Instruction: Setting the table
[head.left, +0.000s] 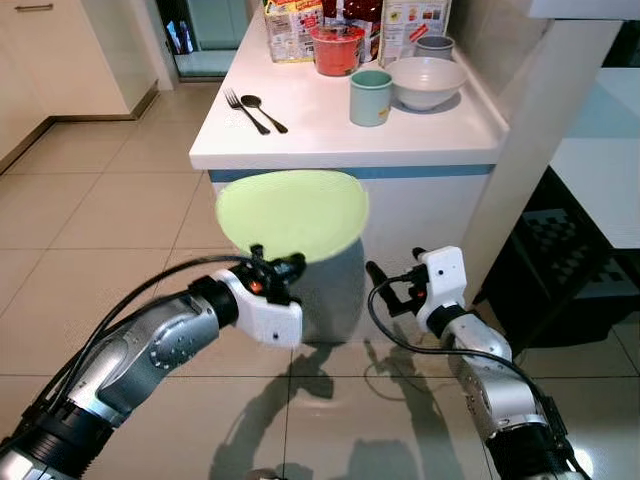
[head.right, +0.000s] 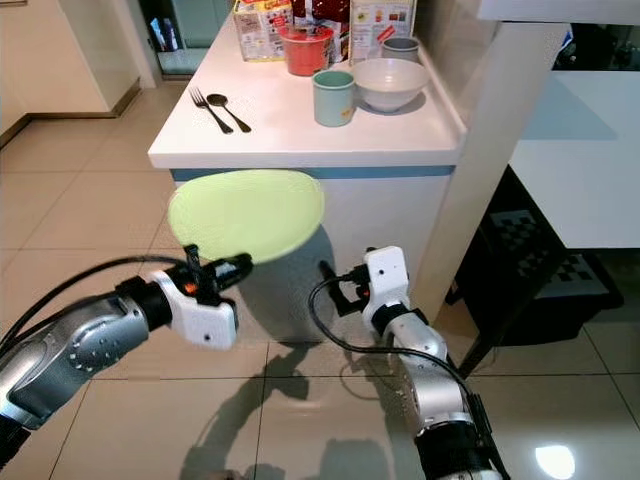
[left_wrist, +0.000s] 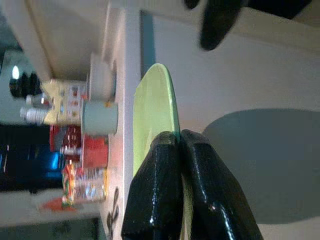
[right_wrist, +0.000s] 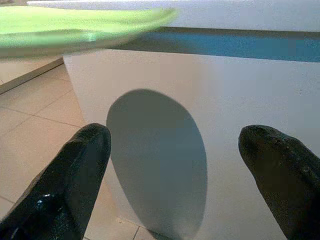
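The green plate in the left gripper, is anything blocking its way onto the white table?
Nothing visible. The green plate is held at the table edge, and the near tabletop is bare; fork, spoon and cup sit farther back.

A pale lime-green plate (head.left: 292, 213) is showing plain, with no pattern, against the white counter (head.left: 330, 125), which is carrying a blue band under its edge. On top, a sage-green mug (head.left: 370, 97) is sitting by a pale grey bowl (head.left: 426, 81) and a red tub (head.left: 337, 50). The fork (head.left: 244, 110) and spoon (head.left: 262, 112) are looking dark (nearly black). Beige floor tiles (head.left: 110, 210) are gleaming.
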